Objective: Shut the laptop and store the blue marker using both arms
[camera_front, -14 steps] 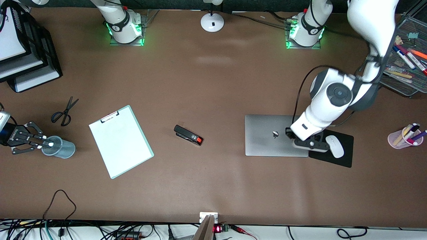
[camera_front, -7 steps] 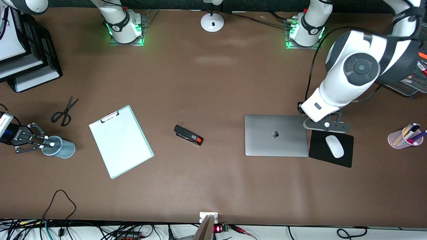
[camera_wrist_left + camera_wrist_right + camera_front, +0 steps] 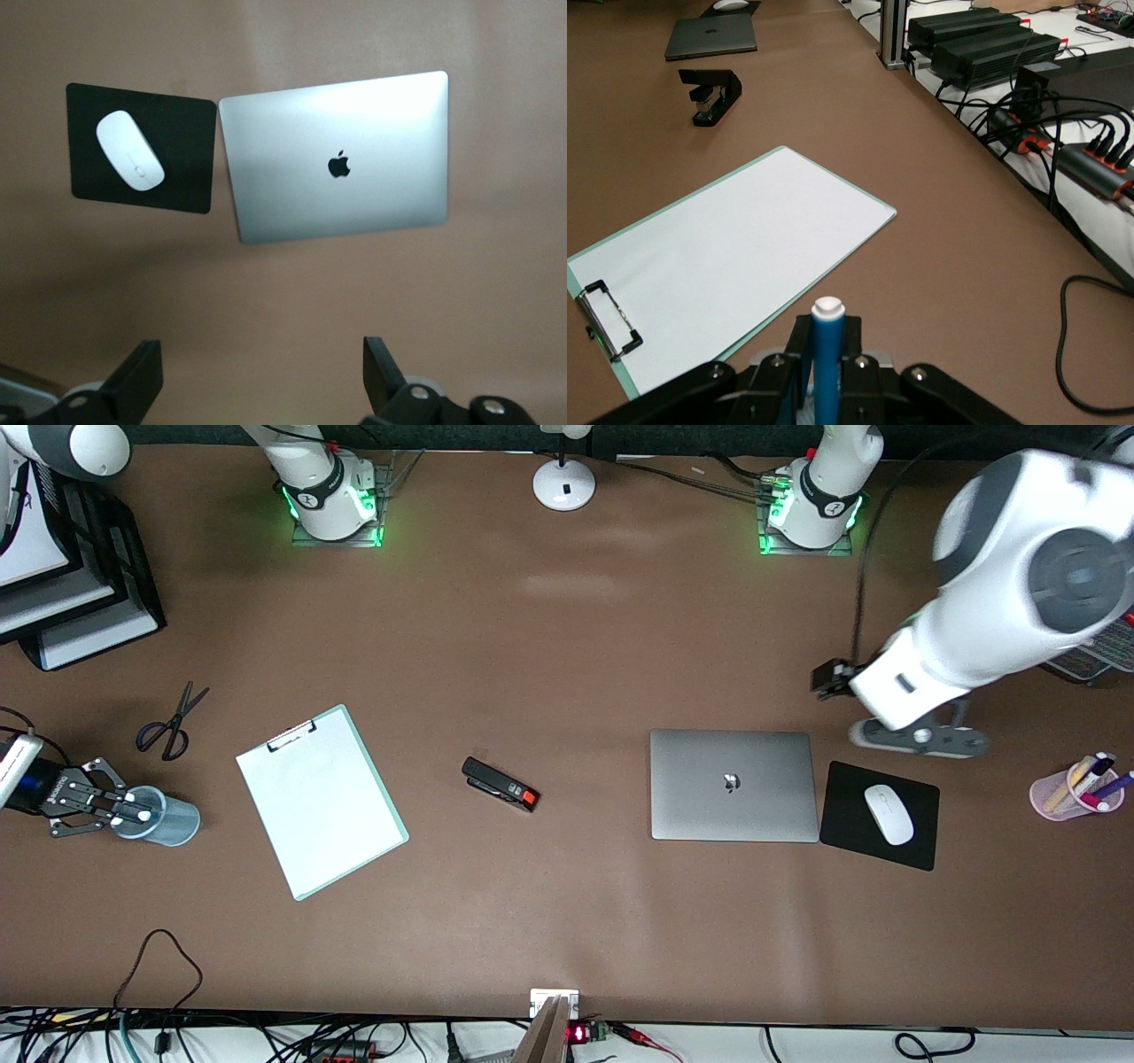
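The laptop (image 3: 733, 784) lies closed on the table, lid and logo up; it also shows in the left wrist view (image 3: 341, 159). My left gripper (image 3: 919, 739) is open and empty, up in the air over bare table beside the laptop and the mouse pad; its jaws stand wide apart in the left wrist view (image 3: 260, 363). My right gripper (image 3: 131, 813) is shut on the blue marker (image 3: 142, 813), white end out, over the rim of a blue-grey cup (image 3: 173, 825) at the right arm's end. The right wrist view shows the marker (image 3: 828, 363) upright between the fingers (image 3: 800, 345).
A black mouse pad (image 3: 886, 849) with a white mouse (image 3: 888, 813) lies beside the laptop. A black-and-red stapler (image 3: 500, 784), a clipboard (image 3: 321, 802) and scissors (image 3: 171, 722) lie mid-table. A pink pen cup (image 3: 1067, 795) and stacked paper trays (image 3: 80, 602) stand at the two ends.
My left arm has risen off the closed laptop and swung toward its own end of the table. My right gripper has shifted slightly, still holding the marker at the cup.
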Robot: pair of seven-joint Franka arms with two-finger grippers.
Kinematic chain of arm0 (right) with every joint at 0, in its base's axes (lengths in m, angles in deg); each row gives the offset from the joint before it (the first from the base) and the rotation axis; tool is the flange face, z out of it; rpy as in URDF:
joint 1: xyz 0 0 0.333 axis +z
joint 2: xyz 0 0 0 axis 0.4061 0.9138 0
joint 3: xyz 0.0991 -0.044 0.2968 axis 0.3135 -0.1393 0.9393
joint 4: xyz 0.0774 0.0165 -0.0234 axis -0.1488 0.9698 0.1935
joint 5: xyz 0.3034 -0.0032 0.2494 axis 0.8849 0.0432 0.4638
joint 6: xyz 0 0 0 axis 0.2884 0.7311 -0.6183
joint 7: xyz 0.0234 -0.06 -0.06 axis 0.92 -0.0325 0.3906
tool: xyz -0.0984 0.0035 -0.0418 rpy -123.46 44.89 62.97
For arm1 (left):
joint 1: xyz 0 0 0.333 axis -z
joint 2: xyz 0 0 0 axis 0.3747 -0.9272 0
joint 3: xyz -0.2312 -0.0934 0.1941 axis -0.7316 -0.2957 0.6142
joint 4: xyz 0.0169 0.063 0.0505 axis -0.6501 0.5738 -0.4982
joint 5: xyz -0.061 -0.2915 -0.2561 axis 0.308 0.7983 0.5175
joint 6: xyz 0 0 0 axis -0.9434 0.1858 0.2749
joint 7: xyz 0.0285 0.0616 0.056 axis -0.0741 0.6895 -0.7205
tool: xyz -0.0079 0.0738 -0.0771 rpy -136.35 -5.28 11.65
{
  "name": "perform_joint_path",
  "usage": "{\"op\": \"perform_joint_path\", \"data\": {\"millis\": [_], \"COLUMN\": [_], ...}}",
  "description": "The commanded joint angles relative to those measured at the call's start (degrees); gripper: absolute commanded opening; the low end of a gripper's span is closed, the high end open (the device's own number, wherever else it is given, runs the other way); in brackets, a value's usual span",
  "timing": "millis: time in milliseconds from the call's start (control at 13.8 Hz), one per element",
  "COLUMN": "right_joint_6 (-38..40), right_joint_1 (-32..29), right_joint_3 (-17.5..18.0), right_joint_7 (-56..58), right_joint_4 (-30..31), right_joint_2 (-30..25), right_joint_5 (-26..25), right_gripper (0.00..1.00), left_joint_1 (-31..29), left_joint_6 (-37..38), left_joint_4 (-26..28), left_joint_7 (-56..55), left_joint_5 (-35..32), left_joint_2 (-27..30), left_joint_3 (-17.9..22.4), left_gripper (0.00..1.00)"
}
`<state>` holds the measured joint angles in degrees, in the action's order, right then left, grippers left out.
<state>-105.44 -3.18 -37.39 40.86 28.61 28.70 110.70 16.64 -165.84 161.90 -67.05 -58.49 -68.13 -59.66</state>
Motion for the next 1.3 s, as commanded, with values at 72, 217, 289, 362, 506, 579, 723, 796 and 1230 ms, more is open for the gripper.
{"op": "perform_joint_path", "data": {"millis": [72, 217, 289, 362, 506, 579, 723, 796, 1230], "right_joint_6": [0.7, 0.6, 0.7, 0.7, 0.7, 0.7, 0.7, 0.7, 0.7], "right_joint_1": [-1.9, -2.3, -2.4, -2.4, -2.4, -2.5, -2.4, -2.5, -2.4], "right_joint_3": [0.6, 0.6, 0.6, 0.5, 0.5, 0.5, 0.5, 0.5, 0.3], "right_joint_7": [0.9, 1.0, 1.1, 1.0, 1.2, 1.2, 1.2, 1.2, 0.0], "right_joint_4": [-2.0, -2.6, -2.7, -2.7, -2.7, -2.7, -2.7, -2.7, -2.7], "right_joint_2": [2.3, 2.9, 3.0, 3.1, 3.3, 3.7, 4.1, 4.2, 3.7], "right_joint_5": [1.4, 1.4, 1.4, 1.4, 1.4, 1.4, 1.4, 1.4, 1.3], "right_gripper": [0.05, 0.05, 0.05, 0.05, 0.05, 0.05, 0.05, 0.05, 1.0], "left_joint_1": [-4.3, -3.5, -2.4, 1.0, 3.6, 3.6, 3.9, 4.0, 4.5], "left_joint_6": [5.2, 3.7, 1.7, -2.4, -13.0, -16.8, -19.8, -19.6, -10.4], "left_joint_4": [-2.1, 0.0, 3.1, 8.4, 20.5, 24.4, 26.3, 25.8, 16.5], "left_joint_7": [6.2, 10.1, 11.2, 12.4, 12.9, 12.9, 13.0, 13.0, 12.9], "left_joint_5": [1.5, 1.6, 1.9, 3.3, 5.5, 5.7, 5.6, 5.5, 5.0], "left_joint_2": [2.1, 4.6, 6.6, 10.2, 18.6, 21.1, 22.9, 22.6, 17.1], "left_joint_3": [-0.4, 1.4, 4.2, 9.5, 15.5, 16.3, 17.9, 17.9, 18.4], "left_gripper": [1.0, 1.0, 1.0, 1.0, 1.0, 1.0, 1.0, 1.0, 1.0]}}
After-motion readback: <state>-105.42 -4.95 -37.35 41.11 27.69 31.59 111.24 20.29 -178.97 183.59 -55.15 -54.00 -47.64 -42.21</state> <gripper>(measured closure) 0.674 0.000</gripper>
